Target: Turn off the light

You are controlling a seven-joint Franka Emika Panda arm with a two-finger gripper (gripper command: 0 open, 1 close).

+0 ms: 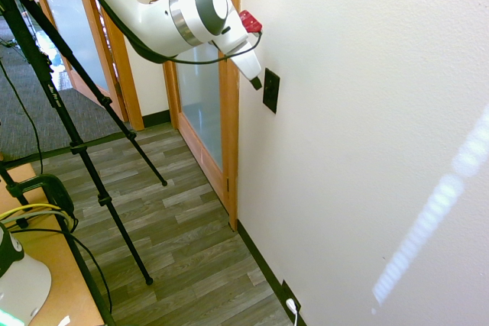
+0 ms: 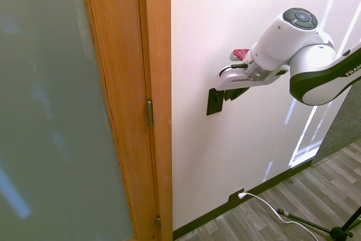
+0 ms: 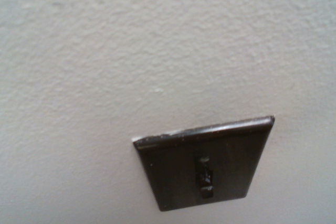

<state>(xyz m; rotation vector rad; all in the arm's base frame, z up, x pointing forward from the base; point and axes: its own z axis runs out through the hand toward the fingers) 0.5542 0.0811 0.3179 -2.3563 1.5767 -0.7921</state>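
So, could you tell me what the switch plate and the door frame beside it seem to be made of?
The switch plate looks like dark, glossy plastic or coated metal: its edge catches highlights, but which one is unclear. The door frame looks like varnished wood, orange-brown with visible grain.

Bare wall (image 1: 367,112) surrounds the switch plate (image 1: 270,90); the wooden door frame (image 1: 229,97) crowds one side.

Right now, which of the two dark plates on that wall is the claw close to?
The upper one: the switch plate, beside the wooden door frame, with the claw at its edge. The other, the outlet plate, sits down at the baseboard with a white plug in it.
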